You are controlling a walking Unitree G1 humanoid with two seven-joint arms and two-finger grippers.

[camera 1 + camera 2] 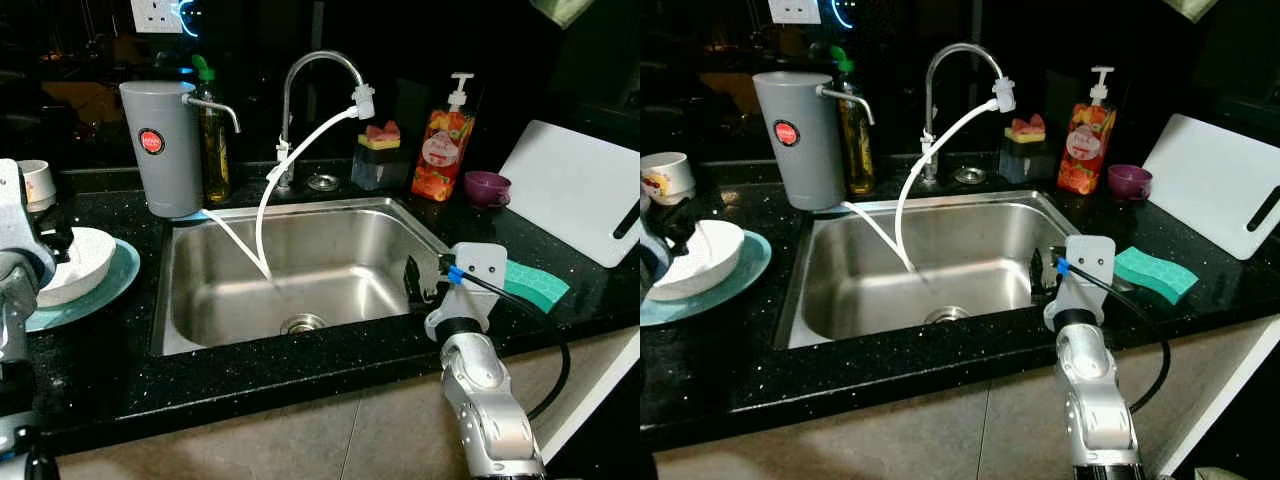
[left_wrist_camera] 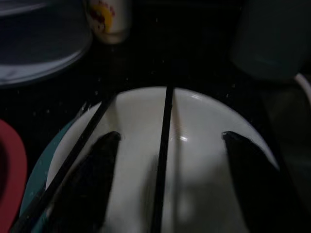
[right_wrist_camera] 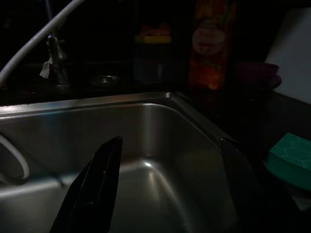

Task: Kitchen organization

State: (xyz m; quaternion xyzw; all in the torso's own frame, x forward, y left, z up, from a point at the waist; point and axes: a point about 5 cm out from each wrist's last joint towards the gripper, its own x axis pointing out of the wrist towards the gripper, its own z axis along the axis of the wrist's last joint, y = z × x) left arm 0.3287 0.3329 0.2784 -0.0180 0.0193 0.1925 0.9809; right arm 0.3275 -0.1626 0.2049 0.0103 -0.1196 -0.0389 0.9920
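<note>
While the left gripper [image 2: 165, 184] hangs with fingers apart over the white bowl [image 1: 75, 262] and its chopsticks [image 2: 163, 160] on the teal plate [image 1: 118, 278], left of the sink [image 1: 300, 215], the right gripper [image 3: 170, 189] hovers open at the sink's right rim. Gathering dishes seems underway; next, close on the bowl's rim.

A white bowl [image 1: 695, 258] sits upright on a teal plate [image 1: 745, 268] on the black table, left of the sink [image 1: 940, 262]. Two black chopsticks [image 2: 163, 155] lie across the bowl's rim. A green sponge [image 1: 1155, 273] lies flat on the table right of the sink, near a white cutting board [image 1: 1215, 185].
</note>
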